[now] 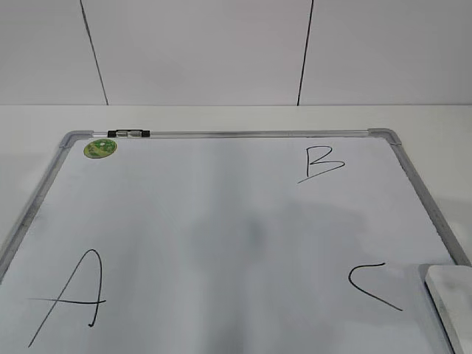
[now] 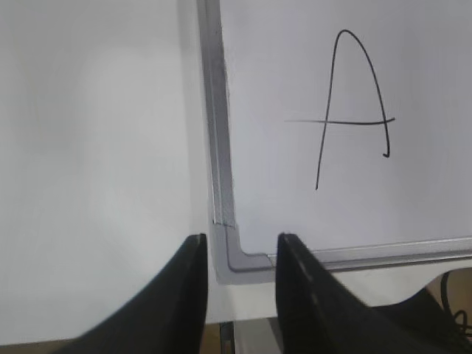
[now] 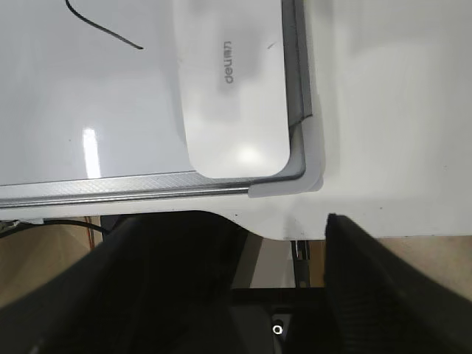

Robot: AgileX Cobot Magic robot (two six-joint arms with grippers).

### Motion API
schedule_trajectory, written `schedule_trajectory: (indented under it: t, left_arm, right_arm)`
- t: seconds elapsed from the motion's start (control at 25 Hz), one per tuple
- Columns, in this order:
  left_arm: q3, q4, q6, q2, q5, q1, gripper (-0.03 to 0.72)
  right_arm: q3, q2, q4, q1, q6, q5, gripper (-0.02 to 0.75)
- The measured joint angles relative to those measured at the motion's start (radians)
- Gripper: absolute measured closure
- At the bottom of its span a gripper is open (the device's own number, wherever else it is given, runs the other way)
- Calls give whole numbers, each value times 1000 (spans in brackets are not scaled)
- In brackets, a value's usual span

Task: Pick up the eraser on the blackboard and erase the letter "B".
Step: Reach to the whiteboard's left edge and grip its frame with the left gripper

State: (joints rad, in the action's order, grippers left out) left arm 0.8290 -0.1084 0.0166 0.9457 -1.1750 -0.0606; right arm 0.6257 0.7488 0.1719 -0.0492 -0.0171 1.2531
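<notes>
The blackboard (image 1: 243,134) is a white board with a silver-grey frame, lying flat on a white table. The letter "B" (image 1: 321,162) is drawn in black near its far right corner. The eraser (image 1: 451,301), a white oblong block, lies on the board's near right corner; in the right wrist view (image 3: 232,88) it sits just ahead of my open, empty right gripper (image 3: 254,220), which hangs off the board's near edge. My left gripper (image 2: 240,247) is open and empty above the board's near left corner cap (image 2: 240,254). Neither gripper shows in the exterior view.
A large "A" (image 1: 70,295) is at the near left, also in the left wrist view (image 2: 354,110). A "C" (image 1: 372,285) lies left of the eraser. A round green magnet (image 1: 99,148) and a marker (image 1: 129,133) sit at the far left corner. A white wall stands behind.
</notes>
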Motion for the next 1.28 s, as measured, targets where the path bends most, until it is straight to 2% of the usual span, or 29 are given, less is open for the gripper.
schedule_trajectory:
  t: [0.36, 0.76, 1.28]
  left_arm:
    - [127, 4, 0, 325, 89, 0, 442]
    - [281, 57, 0, 608, 126, 0, 442]
    - [345, 59, 0, 840, 293, 0, 444]
  right_arm:
    - [0, 65, 2, 0, 0, -6, 167]
    - [0, 67, 4, 0, -1, -6, 167]
    - [0, 67, 4, 0, -1, -7, 167]
